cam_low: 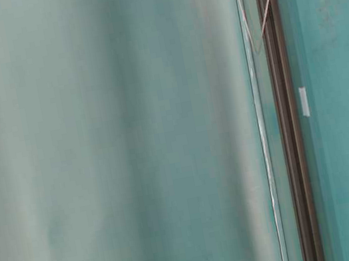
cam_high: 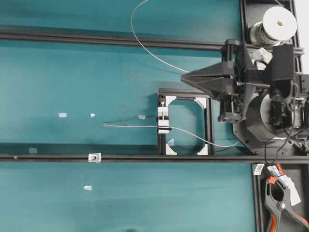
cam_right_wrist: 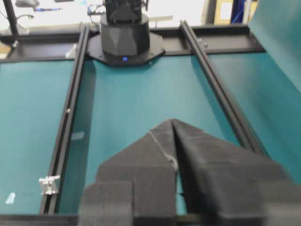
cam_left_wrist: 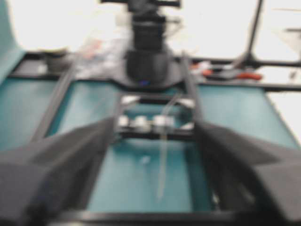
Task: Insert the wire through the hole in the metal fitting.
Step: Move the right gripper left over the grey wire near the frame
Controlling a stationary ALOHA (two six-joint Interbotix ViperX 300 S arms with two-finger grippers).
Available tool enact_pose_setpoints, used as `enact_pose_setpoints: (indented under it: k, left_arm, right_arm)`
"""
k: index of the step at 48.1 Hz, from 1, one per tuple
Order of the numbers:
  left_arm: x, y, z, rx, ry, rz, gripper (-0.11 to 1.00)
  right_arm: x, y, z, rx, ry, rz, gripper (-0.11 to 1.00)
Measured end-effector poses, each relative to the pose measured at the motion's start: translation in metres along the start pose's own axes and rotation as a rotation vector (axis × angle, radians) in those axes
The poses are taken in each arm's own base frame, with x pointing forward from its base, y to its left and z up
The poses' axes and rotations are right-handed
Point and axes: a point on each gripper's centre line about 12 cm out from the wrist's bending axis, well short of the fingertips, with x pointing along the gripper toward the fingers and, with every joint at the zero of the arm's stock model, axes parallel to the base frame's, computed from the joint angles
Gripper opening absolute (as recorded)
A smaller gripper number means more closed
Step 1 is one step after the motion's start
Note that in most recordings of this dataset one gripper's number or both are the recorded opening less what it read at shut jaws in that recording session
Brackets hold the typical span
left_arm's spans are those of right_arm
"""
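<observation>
The thin silvery wire (cam_high: 145, 50) arcs down from the top edge to my right gripper (cam_high: 185, 75), which is starting to open. In the right wrist view the wire (cam_right_wrist: 162, 148) crosses the left pad and slips between the barely open fingers (cam_right_wrist: 173, 121). Another stretch lies through a white-and-black block (cam_high: 163, 121), with its free straight end (cam_high: 106, 124) pointing left. The metal fitting (cam_high: 93, 157) sits on the lower black rail (cam_high: 48, 157), apart from the wire; it also shows as the small silver fitting (cam_right_wrist: 49, 183). My left gripper (cam_left_wrist: 155, 125) is open and empty, facing the block (cam_left_wrist: 141, 123) and the wire's end (cam_left_wrist: 162, 165).
A square black frame (cam_high: 208, 125) carries the block. A wire spool (cam_high: 277, 24) stands at the top right and an orange-handled clamp (cam_high: 280, 198) lies at the bottom right. Small white tape scraps (cam_high: 62, 115) dot the teal cloth. A second black rail (cam_high: 96, 38) runs along the top.
</observation>
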Motion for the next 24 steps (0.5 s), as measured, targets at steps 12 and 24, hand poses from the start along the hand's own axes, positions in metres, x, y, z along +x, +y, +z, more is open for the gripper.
enact_pose_setpoints:
  k: [12, 24]
  left_arm:
    - [0.000, 0.001, -0.015, -0.007, 0.034, 0.003, 0.77]
    - [0.019, 0.002, -0.045, -0.005, 0.124, 0.009, 0.77]
  right_arm:
    - [0.016, -0.001, -0.005, -0.017, 0.052, -0.007, 0.71]
    - [0.039, -0.005, -0.031, -0.022, 0.133, -0.020, 0.71]
